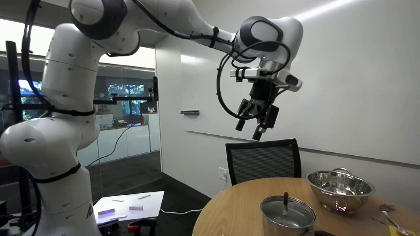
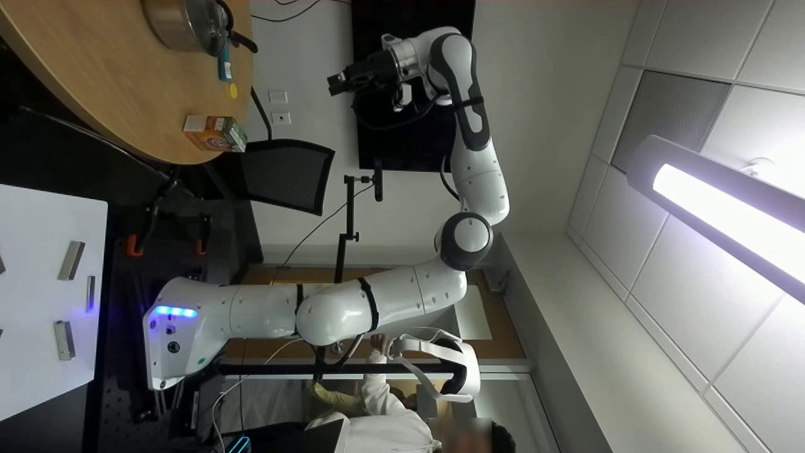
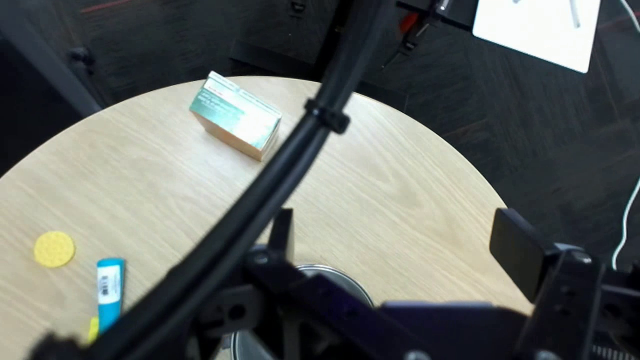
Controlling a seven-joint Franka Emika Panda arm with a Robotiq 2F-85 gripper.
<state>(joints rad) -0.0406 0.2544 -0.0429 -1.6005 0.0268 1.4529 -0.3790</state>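
My gripper (image 1: 248, 130) is open with nothing between its fingers. It hangs high above the round wooden table (image 1: 226, 209), pointing down. It also shows in an exterior view turned on its side (image 2: 338, 84) and in the wrist view (image 3: 395, 240), where its fingers are wide apart. A steel pot with a glass lid (image 1: 288, 214) stands on the table below it. The pot's rim (image 3: 350, 285) is partly hidden behind the gripper in the wrist view. A box (image 3: 237, 117), a yellow disc (image 3: 54, 249) and a blue item with a white label (image 3: 109, 290) lie on the table.
A steel colander (image 1: 341, 193) and a spoon (image 1: 390, 218) are on the table. A black mesh chair (image 1: 264, 162) stands at its edge, near the wall. A white board (image 1: 144, 201) with several grey blocks lies near the robot base. A person (image 2: 377, 434) sits behind the robot.
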